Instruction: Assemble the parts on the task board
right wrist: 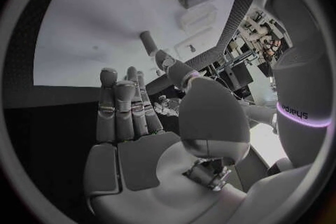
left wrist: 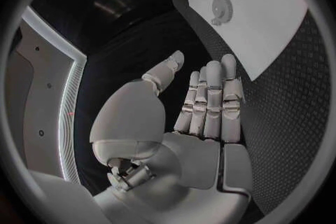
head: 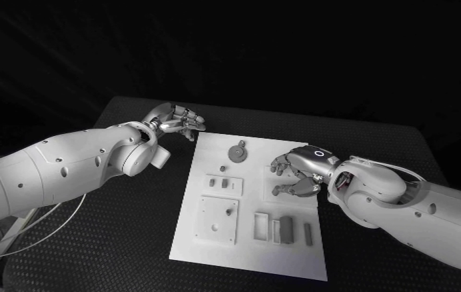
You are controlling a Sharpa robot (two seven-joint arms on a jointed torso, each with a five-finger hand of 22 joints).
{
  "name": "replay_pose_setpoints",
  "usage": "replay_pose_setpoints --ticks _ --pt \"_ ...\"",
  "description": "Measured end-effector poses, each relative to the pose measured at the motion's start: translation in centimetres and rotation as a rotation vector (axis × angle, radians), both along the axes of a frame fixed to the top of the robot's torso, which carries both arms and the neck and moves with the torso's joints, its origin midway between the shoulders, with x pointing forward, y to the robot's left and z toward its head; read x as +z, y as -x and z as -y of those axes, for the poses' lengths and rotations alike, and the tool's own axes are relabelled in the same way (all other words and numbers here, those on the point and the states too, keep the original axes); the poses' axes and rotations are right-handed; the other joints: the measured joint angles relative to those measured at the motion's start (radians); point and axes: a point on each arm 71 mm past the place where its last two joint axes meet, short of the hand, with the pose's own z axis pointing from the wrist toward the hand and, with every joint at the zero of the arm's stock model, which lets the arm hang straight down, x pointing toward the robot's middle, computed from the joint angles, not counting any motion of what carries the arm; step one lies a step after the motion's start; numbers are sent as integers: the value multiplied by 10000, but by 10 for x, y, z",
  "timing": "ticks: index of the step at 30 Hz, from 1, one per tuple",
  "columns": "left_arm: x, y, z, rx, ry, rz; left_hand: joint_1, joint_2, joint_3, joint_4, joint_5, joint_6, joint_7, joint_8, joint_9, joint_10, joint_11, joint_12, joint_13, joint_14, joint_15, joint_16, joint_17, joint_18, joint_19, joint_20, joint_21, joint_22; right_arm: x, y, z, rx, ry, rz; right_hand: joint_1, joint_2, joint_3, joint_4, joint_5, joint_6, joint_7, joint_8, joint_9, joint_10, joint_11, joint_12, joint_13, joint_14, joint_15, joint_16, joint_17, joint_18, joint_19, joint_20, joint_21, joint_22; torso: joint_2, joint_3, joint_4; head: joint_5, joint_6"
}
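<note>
Hands (head: 180, 121) (head: 300, 172) hover empty beside and over task board (head: 288, 147).

A black table (head: 115, 239) with a finely textured surface fills the scene.

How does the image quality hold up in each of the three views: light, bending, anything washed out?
Head view: dim room, black beyond the table; the white task board stands out, its grey parts low in contrast. Left wrist view: fisheye curves the board's edges; left hand evenly lit. Right wrist view: same bending; bright room past the right hand looks washed out.
</note>
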Motion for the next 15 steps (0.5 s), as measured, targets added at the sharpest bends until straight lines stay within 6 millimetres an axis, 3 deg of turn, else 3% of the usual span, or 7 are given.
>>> replay_pose_setpoints --ticks 8,15 --pt "0 0 -2 29 -8 -4 0 0 0 0 0 0 0 0 0 1 -1 0 -9 0 0 -39 -1 1 0 0 0 1 -16 8 -1 126 326 -201 0 0 0 0 0 130 -56 77 24 0 0 0 -12 1 -2 40 -15 -14 29 -8 0 0 -4 -12 21 -24 -24" --pt "0 0 -2 24 -6 -6 0 0 0 0 0 0 0 0 -9 1 -2 0 -14 0 0 -39 -1 0 0 0 0 1 -17 10 -5 273 415 -128 67 68 0 0 0 366 -101 259 59 164 54 157 50 58 -57 77 -53 -54 105 -31 0 0 -3 -23 23 -16 -5"
